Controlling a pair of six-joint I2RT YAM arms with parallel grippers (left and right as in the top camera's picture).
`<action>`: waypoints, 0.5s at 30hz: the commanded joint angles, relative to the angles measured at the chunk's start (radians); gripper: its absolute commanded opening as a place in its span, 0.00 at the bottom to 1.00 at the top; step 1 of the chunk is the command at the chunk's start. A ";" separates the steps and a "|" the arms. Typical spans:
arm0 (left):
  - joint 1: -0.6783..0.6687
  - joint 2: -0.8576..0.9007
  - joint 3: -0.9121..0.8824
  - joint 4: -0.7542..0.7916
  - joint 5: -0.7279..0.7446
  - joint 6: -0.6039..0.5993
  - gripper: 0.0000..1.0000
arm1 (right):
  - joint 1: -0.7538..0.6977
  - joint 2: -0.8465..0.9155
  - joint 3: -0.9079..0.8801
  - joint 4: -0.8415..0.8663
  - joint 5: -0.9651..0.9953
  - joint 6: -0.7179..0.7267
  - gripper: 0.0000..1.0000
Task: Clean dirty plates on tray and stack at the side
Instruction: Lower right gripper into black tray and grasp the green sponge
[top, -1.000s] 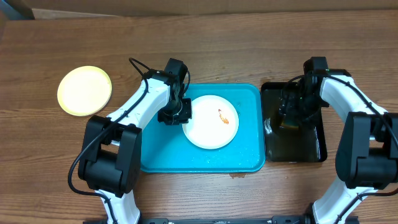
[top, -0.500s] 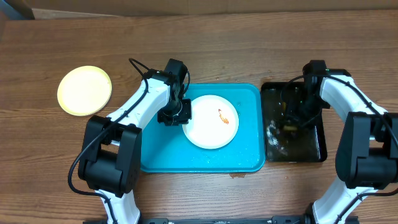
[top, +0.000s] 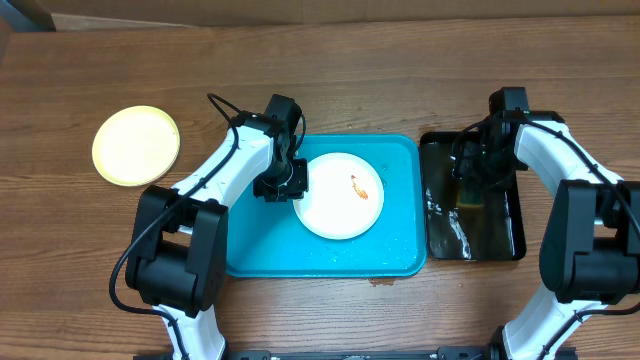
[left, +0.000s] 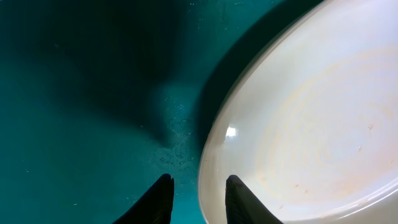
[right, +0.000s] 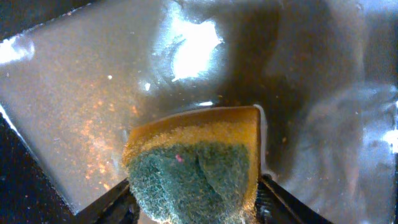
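Note:
A white plate (top: 340, 195) with an orange-red smear (top: 358, 187) lies on the turquoise tray (top: 400, 255). My left gripper (top: 285, 185) is at the plate's left edge. In the left wrist view its fingers (left: 198, 186) straddle the rim of the plate (left: 311, 124), part open, and a shadow lies under the rim on the tray (left: 74, 93). A pale yellow-green plate (top: 136, 146) sits on the table at far left. My right gripper (top: 470, 190) is shut (right: 196, 186) on a yellow-and-green sponge (right: 193, 162). A third plate is not in view.
A narrow black tray (top: 505, 235) holding shiny water stands right of the turquoise tray, and the right gripper holds the sponge over its wet floor (right: 93, 81). Bare wooden table surrounds both trays.
My right gripper has shifted the sponge about inside the black tray, and the water's glints have moved. The left gripper and white plate have not moved.

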 joint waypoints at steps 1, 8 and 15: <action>0.003 -0.014 -0.001 0.003 -0.006 0.011 0.30 | -0.002 -0.012 0.000 -0.007 0.009 -0.001 0.58; 0.003 -0.014 -0.001 0.007 -0.018 0.012 0.31 | -0.002 -0.012 0.002 -0.012 0.009 0.000 0.50; 0.002 -0.014 -0.001 0.007 -0.018 0.011 0.29 | -0.002 -0.012 0.037 -0.025 0.008 0.000 0.38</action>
